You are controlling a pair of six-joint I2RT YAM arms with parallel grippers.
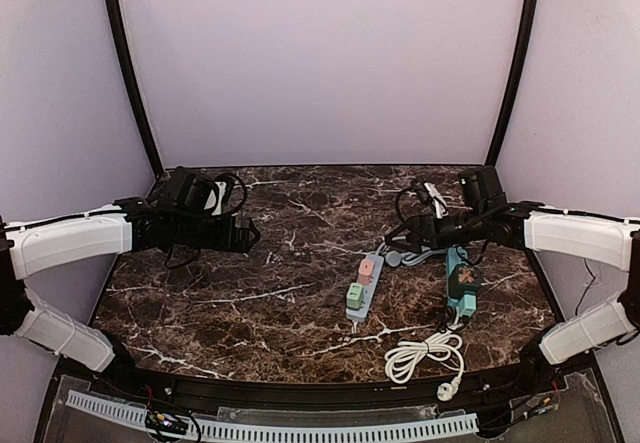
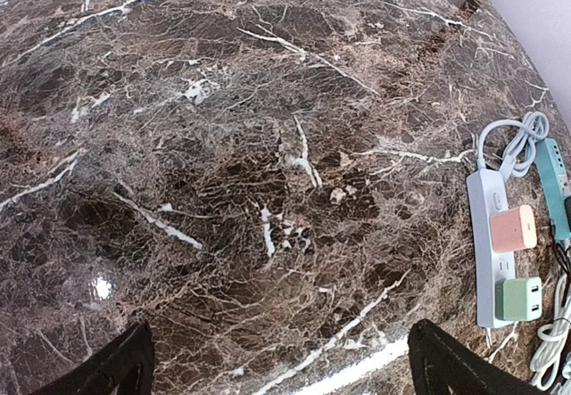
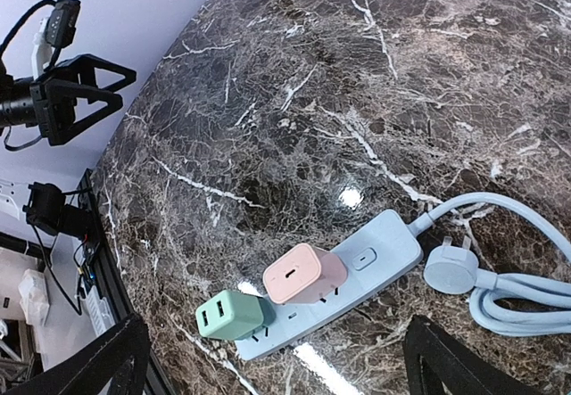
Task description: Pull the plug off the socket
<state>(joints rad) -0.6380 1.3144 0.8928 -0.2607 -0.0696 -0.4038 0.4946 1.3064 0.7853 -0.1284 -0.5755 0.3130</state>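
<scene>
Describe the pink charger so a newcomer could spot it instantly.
On the marble table, right of centre, lies a pale blue power strip. Of two chargers plugged into it, the pink charger sits nearer the switch; the green charger is beside it.

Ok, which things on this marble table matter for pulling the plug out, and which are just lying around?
For the job: pale blue power strip; pink cube plug seated in it; mint green cube plug seated beside the pink one.
Lying about: teal power strip on the right; coiled white cable near the front edge.
</scene>
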